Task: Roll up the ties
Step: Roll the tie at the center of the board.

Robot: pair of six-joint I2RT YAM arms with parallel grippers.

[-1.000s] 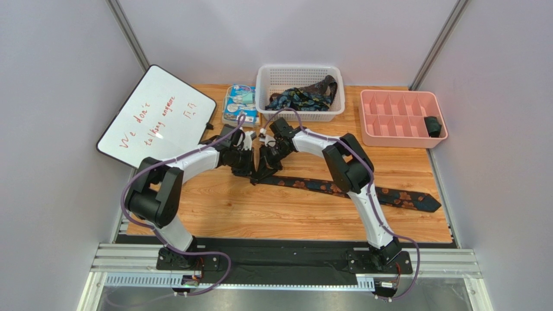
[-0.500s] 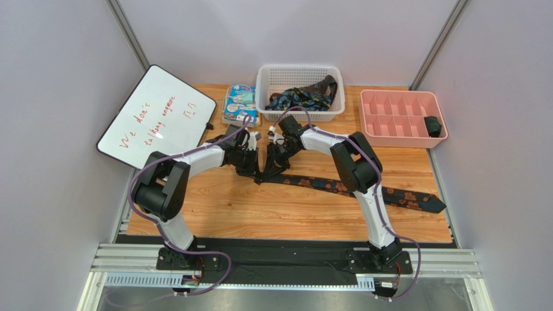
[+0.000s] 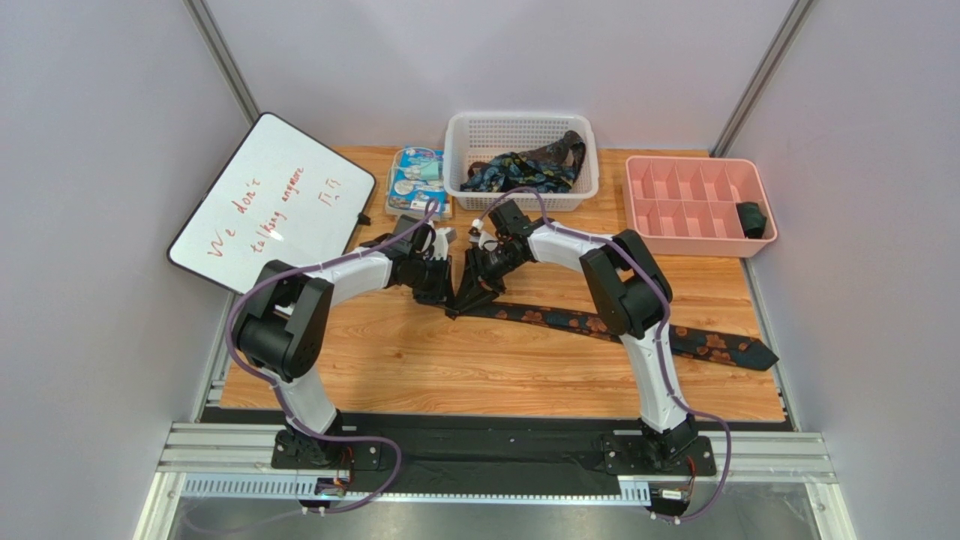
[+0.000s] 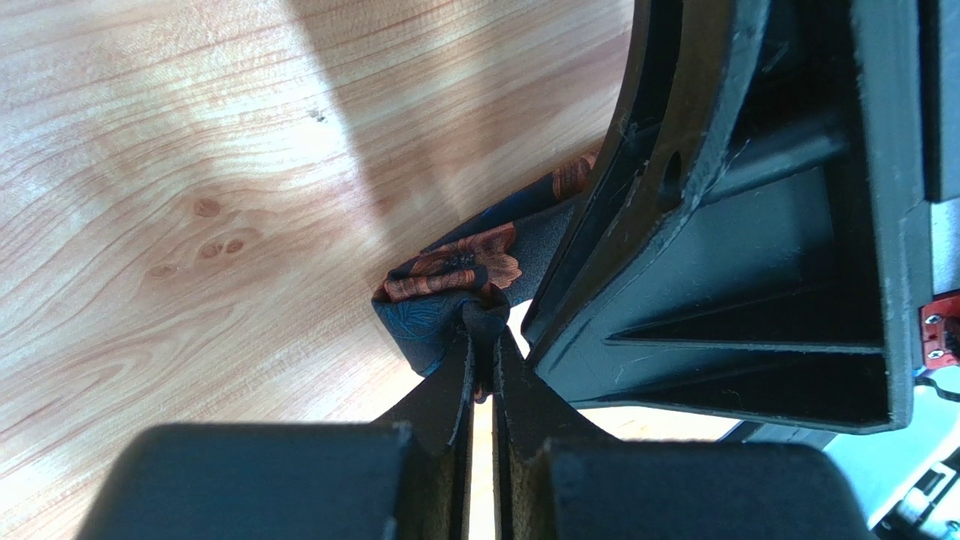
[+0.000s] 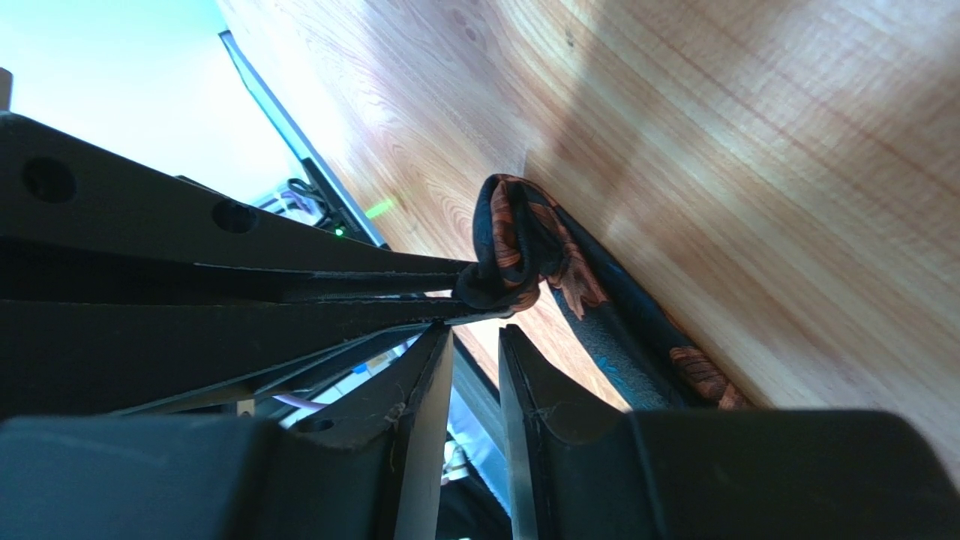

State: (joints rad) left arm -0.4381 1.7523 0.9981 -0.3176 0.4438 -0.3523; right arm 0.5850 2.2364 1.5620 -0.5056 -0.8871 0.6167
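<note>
Tie (image 4: 451,281) looked soft, light, slippery; left gripper (image 4: 482,358) pinched rolled end, best hold there. Right gripper (image 5: 476,338) stood slightly parted, apparently empty.

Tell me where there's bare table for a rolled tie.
Bare wood: the wide strip between the tie and the near edge; the patch between tie and tray. Crowded: left gripper and right gripper close together near the basket.
</note>
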